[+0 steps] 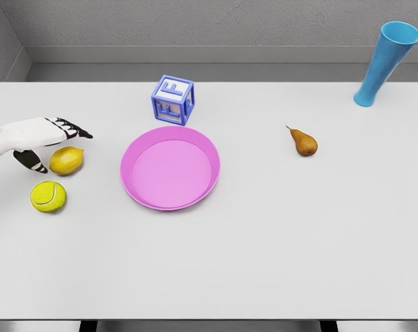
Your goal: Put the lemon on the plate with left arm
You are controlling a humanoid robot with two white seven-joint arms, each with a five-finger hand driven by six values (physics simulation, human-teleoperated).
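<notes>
Bright, even, diffuse light from above, no glare or hot spots on the white table (278, 242). Shadows are soft and tight: a faint dark rim under the pink plate (170, 168), pear (305, 143) and tennis ball (48, 196), nothing long or directional. Render is sharp edge to edge, no blur; the blue vase (386, 62) leans outward at the corner, wide-angle stretch.

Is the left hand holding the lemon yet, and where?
Not yet. The left hand is open around the lemon, fingers above, thumb beside it; lemon on the table.
</notes>
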